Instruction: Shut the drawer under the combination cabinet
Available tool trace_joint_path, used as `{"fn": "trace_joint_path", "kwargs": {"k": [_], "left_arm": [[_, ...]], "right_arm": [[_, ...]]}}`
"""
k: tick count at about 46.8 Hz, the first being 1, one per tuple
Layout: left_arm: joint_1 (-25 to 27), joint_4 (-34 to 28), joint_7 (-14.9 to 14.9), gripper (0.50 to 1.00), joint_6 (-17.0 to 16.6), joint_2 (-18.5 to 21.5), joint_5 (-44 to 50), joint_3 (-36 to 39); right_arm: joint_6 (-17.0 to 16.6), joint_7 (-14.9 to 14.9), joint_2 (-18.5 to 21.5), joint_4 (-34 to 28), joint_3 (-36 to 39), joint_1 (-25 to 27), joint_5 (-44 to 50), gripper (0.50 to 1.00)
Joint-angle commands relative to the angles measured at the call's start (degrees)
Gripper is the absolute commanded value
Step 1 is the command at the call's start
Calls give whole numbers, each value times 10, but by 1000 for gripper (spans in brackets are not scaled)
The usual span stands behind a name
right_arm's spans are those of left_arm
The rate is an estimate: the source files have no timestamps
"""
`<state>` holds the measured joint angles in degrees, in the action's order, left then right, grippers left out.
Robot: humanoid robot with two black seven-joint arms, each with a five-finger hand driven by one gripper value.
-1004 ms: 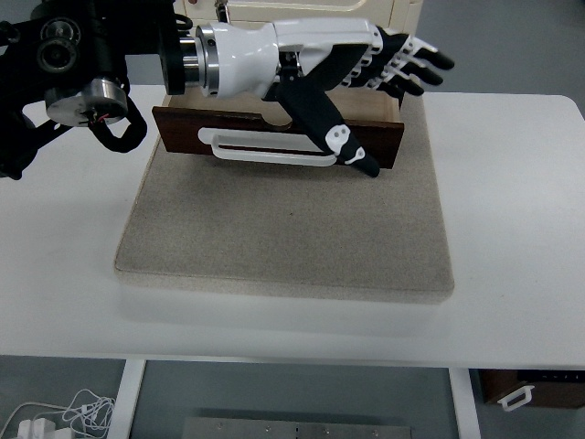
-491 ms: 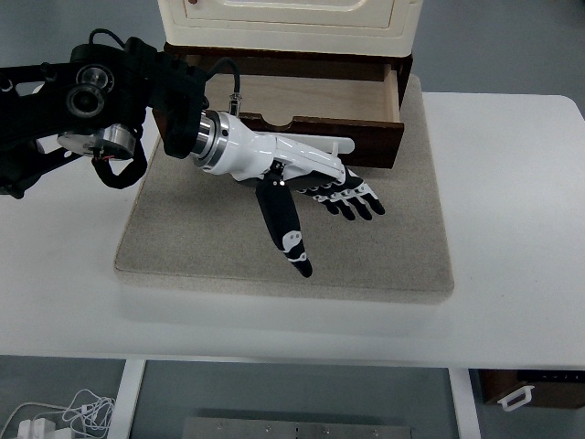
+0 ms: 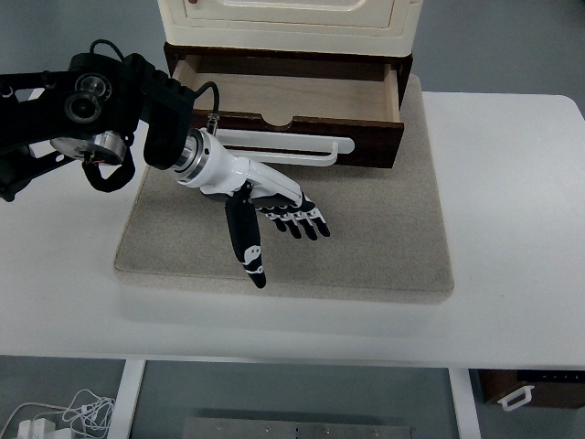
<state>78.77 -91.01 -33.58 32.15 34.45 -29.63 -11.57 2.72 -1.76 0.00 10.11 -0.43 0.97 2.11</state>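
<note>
The drawer (image 3: 288,114) is seen pulled out toward the near side from under the cream combination cabinet (image 3: 288,20), which stands at the far edge of a beige mat (image 3: 366,247) laid on the white table (image 3: 512,229). Its dark wooden front, fitted with a long white handle (image 3: 292,146), faces the near side, and its pale interior lies exposed and appears empty.

The left hand (image 3: 265,215) is held over the mat, near of the drawer front and toward its left end, apart from both front and handle. Its fingers (image 3: 302,221) are extended and lightly spread, pointing right and near, with the thumb (image 3: 245,242) angled toward the near edge; nothing is held. The right hand is not seen.

The step in hand is judged to be the approach: the drawer is fully open and no contact has been made, so the closing itself has not begun. For the next move, the hand would need to be brought to the drawer front, the palm or fingers set flat against the wood near the middle of the handle, and a steady push given toward the far side until the front sits flush under the cabinet. An off-centre push might skew the drawer or shift the cabinet on the mat.
</note>
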Motion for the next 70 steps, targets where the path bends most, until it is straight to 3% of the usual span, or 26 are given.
{"fn": "trace_joint_path", "kwargs": {"k": [1,28,70], "left_arm": [[2,8,-10,996,2,3,0,6],[6,82,-14,996,13,-1,-8,8],[9,137,-14,996,12,-9,-33,1]], "right_arm": [[0,0,0,0,1,0,0,952],[0,0,0,0,0,0,0,952],[0,0,0,0,1,0,0,952]]}}
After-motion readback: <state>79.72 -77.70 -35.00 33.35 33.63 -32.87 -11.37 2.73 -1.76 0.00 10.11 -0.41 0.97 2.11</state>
